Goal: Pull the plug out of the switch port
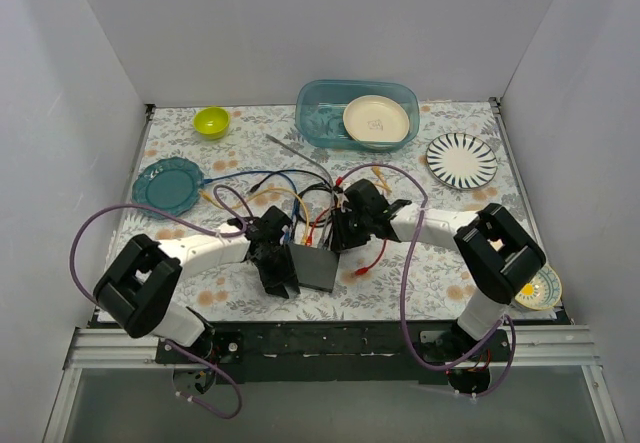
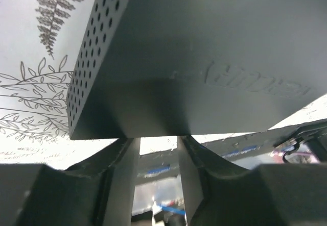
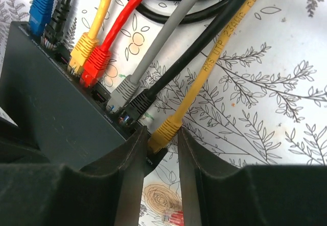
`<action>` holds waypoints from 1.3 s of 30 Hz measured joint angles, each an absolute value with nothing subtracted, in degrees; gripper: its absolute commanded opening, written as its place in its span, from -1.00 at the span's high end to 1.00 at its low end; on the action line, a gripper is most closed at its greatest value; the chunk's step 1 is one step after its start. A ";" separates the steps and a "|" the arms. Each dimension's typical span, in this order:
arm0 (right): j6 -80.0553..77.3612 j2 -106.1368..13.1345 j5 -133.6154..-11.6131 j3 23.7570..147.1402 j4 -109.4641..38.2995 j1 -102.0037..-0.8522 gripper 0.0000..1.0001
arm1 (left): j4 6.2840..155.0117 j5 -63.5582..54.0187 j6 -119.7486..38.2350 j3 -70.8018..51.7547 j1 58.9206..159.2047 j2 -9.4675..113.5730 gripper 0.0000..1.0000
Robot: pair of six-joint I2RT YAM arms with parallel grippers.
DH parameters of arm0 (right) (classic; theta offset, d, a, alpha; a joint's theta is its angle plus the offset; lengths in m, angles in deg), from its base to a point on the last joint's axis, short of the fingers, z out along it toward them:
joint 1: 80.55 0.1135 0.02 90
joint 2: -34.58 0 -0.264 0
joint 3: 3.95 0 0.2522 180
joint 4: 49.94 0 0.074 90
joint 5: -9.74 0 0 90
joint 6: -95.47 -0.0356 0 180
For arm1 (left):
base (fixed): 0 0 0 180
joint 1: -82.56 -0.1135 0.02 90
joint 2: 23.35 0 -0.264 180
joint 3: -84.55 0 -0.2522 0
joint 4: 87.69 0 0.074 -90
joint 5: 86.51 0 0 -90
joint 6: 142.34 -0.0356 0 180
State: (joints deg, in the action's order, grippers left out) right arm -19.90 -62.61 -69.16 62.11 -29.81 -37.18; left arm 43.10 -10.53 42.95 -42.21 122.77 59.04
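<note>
The switch is a flat black box on the floral table; it fills the top of the left wrist view. In the right wrist view its port edge holds a row of plugs: blue, black, yellow, red, grey, black, and a yellow end plug still seated in its port. My right gripper is closed on that end plug, a finger on each side. My left gripper sits at the switch's left end, jaws a little apart, nothing between them, tips against the box.
A tangle of coloured cables lies behind the switch. A loose red plug lies under my right gripper. A teal plate, green bowl, blue tub with a cream plate, striped plate and small yellow plate ring the table.
</note>
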 measured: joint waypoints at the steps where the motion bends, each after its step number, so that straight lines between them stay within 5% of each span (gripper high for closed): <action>1: -20.31 -62.19 -69.95 61.76 -30.16 -36.72 0.25 | 41.90 -11.10 42.07 -41.25 122.22 60.17 0.25; 19: -23.37 -63.96 -81.34 67.79 -24.69 -28.79 0.24 | 22.93 -17.31 29.22 -29.18 106.79 74.29 0.17; 22: -23.72 -63.00 -81.99 67.79 -21.96 -28.52 0.08 | 22.16 -15.53 28.30 -27.96 103.27 74.64 0.17; 26: -22.80 -59.33 -82.08 68.66 -13.15 -26.19 -0.36 | 27.34 -9.68 28.83 -25.55 99.40 75.39 0.15; 29: -21.19 -56.53 -81.71 73.74 -6.68 -23.15 -0.41 | 32.79 -6.40 29.38 -23.70 98.49 74.77 0.15; 39: -16.29 -59.00 -82.41 90.65 -4.87 -37.22 0.16 | 44.39 -3.01 33.27 -27.08 103.78 59.47 0.25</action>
State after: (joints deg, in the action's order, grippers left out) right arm -16.29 -59.00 -82.41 90.65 -4.87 -37.22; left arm 44.39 -3.01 33.27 -27.08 103.78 59.47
